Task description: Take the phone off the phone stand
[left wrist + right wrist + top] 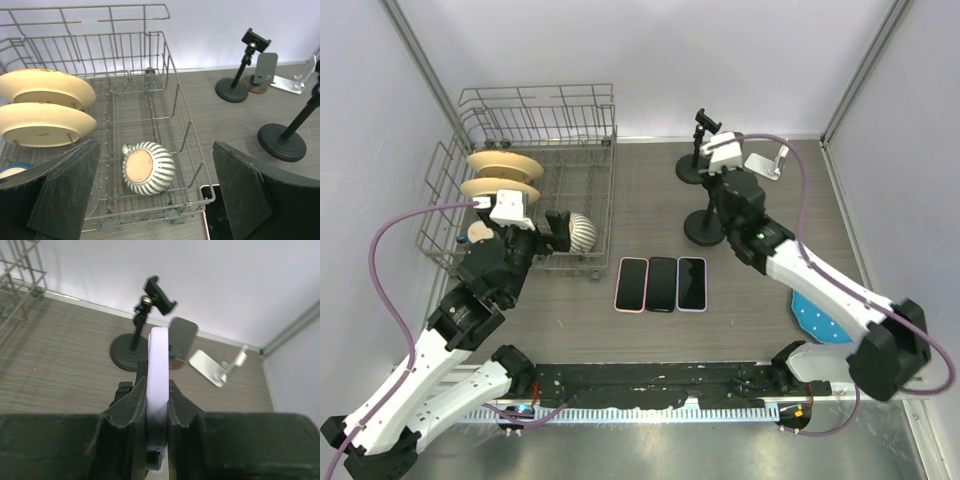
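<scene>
In the right wrist view my right gripper (158,405) is shut on the thin edge of a white phone (158,360) that stands upright between its fingers. A black piece of the stand's clamp (161,459) shows at the phone's lower end; I cannot tell whether it still grips the phone. In the top view my right gripper (723,200) is above the black phone stand (703,229), and the phone is hidden under it. My left gripper (155,200) is open and empty over the near right corner of the wire dish rack (175,100).
Three phones (662,284) lie flat side by side mid-table. A second black stand (694,166) with an empty clamp, a grey stand and a silver stand (767,163) are at the back. The rack (535,120) holds plates and a striped bowl (148,168). A blue object (817,320) lies right.
</scene>
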### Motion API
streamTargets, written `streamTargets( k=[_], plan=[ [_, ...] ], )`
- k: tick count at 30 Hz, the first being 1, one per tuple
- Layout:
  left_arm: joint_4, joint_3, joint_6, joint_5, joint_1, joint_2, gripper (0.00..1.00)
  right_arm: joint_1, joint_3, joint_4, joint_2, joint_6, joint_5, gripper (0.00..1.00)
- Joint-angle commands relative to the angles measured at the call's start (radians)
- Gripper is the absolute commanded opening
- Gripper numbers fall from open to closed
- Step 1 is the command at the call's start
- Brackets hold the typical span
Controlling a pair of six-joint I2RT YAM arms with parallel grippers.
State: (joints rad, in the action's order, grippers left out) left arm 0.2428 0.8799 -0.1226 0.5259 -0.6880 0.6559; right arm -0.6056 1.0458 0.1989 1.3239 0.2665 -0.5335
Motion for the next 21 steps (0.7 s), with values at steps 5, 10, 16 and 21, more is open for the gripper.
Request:
streamTargets(
  k=[5,10,16,21],
  plan=[
    [-0.039,0.005,-0.014,-0.182,0.007,0.066,1.00,0.000,-0.185,0.016,-0.362,-0.094,-0.175,0.01],
    [-0.034,0.011,-0.035,-0.277,0.005,0.120,1.00,0.000,-0.283,-0.067,-0.478,-0.139,-0.224,0.01],
    [-0.045,0.005,-0.040,-0.313,0.005,0.145,1.00,0.000,-0.378,-0.078,-0.572,-0.187,-0.269,0.01],
    [-0.068,-0.005,-0.037,-0.349,0.005,0.145,1.00,0.000,-0.394,-0.125,-0.608,-0.217,-0.244,0.01]
  ],
)
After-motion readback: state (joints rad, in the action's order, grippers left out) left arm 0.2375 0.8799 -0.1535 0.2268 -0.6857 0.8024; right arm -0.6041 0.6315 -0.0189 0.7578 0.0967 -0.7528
